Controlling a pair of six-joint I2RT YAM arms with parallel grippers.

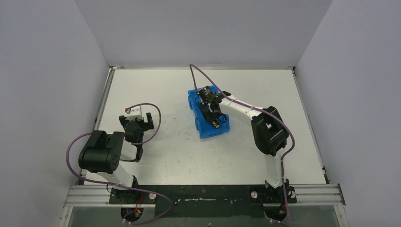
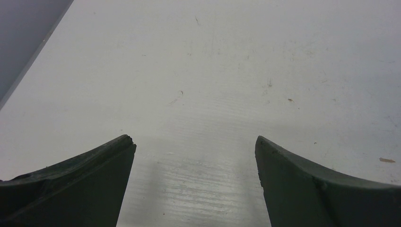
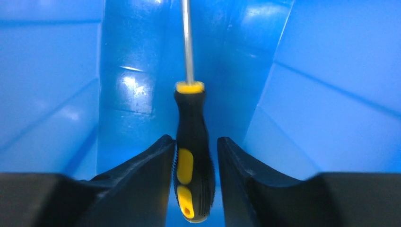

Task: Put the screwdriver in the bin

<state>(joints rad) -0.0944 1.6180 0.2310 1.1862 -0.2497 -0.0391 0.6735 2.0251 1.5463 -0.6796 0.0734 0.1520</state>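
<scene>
We saw a matte white table with open room all around the bright blue plastic bin. Well left of the bin, the left gripper hung spread over bare tabletop. Inside the bin's smooth sloped walls, the right gripper closely flanked the black-and-yellow handle of the screwdriver; we could not tell whether it pinched.

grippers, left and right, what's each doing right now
Left gripper: open, holding nothing.
Right gripper: around the screwdriver handle, inside the blue bin.
</scene>
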